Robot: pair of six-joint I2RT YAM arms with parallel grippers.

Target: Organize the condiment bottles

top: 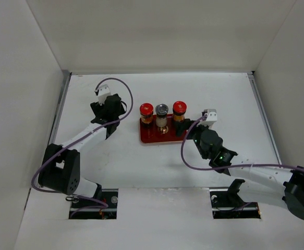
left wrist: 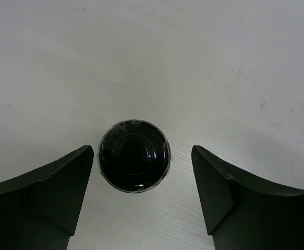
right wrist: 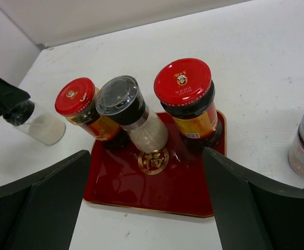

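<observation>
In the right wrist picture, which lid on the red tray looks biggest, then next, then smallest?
1. right red cap
2. grey cap
3. left red cap
The last two look nearly alike, so their order is unsure.

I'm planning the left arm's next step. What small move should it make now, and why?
Probably close the left gripper on the black-capped bottle: its cap sits between the open jaws with a gap on each side, and it stands off the tray.
</observation>
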